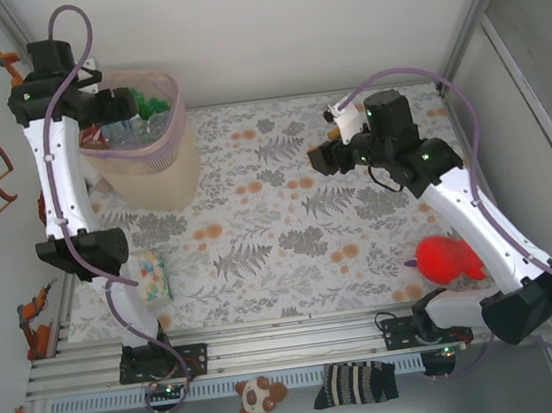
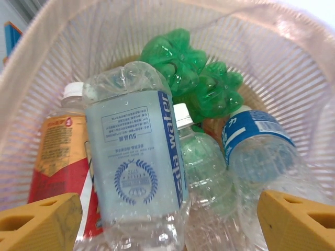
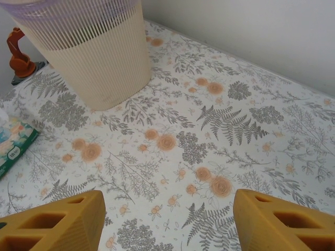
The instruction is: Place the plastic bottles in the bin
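The pale pink bin [image 1: 156, 176] stands at the back left with several plastic bottles [image 1: 141, 130] inside. My left gripper [image 1: 118, 110] hangs over its mouth, open. Seen from the left wrist, a clear bottle with a pale blue label [image 2: 133, 157] lies on the pile between the wide-apart fingers [image 2: 42, 222], touching neither. Around it are a crushed green bottle [image 2: 188, 73], a blue-labelled one [image 2: 256, 144] and an orange-labelled one [image 2: 57, 151], inside the bin's ribbed wall [image 2: 293, 68]. My right gripper [image 1: 320, 158] hovers open over the table's middle, nothing between its fingers [image 3: 52, 222].
A red plush toy [image 1: 449, 258] lies by the right arm's base. A white box with coloured dots [image 1: 152, 277] sits near the left arm, its end also in the right wrist view [image 3: 13, 146]. The bin [image 3: 89, 47] stands ahead-left of the right gripper [image 3: 167, 219].
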Robot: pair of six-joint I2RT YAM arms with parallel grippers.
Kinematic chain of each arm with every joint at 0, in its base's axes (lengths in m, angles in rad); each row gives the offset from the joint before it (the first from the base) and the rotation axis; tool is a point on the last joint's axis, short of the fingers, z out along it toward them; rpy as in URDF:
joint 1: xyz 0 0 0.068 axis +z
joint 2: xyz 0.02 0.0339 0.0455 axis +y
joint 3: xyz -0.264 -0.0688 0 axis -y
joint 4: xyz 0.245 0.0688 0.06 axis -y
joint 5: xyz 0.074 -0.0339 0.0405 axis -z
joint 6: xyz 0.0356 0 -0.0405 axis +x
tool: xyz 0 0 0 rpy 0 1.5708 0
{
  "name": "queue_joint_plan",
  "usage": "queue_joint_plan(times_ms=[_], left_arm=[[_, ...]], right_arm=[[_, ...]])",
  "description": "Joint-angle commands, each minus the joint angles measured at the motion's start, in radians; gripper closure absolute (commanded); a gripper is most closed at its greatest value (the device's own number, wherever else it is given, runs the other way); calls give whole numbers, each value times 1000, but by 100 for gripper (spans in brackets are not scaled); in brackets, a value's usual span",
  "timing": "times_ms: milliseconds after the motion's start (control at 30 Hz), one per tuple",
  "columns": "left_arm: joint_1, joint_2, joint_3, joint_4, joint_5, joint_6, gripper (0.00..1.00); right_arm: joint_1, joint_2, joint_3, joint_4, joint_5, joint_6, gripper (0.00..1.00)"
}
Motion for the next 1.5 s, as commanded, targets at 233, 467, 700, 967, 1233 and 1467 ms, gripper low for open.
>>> queue_joint_plan(times_ms=[233,467,700,967,1233,1467], left_arm=[[2,-326,-301,113,13,-74,14],[3,-708,-864,399,-19,-125,9],[1,-1010,-1294,593,-12,-212,2],[0,-1157,-1623,746,-70,-263,3],[-89,-1169,-1911,999,-207,-170,3],[-123,-1107,-2110,1317,-196,-75,3]], right_arm=[[8,-72,-30,-12,81,-12,35],[2,-129,-99,-14,269,2,33],[-36,-200,-190,-14,419,47,27],[-84,-259,-389,60,580,88,2],[-158,-275,-696,370,708,85,1],[-289,-197,-866,623,731,116,1]])
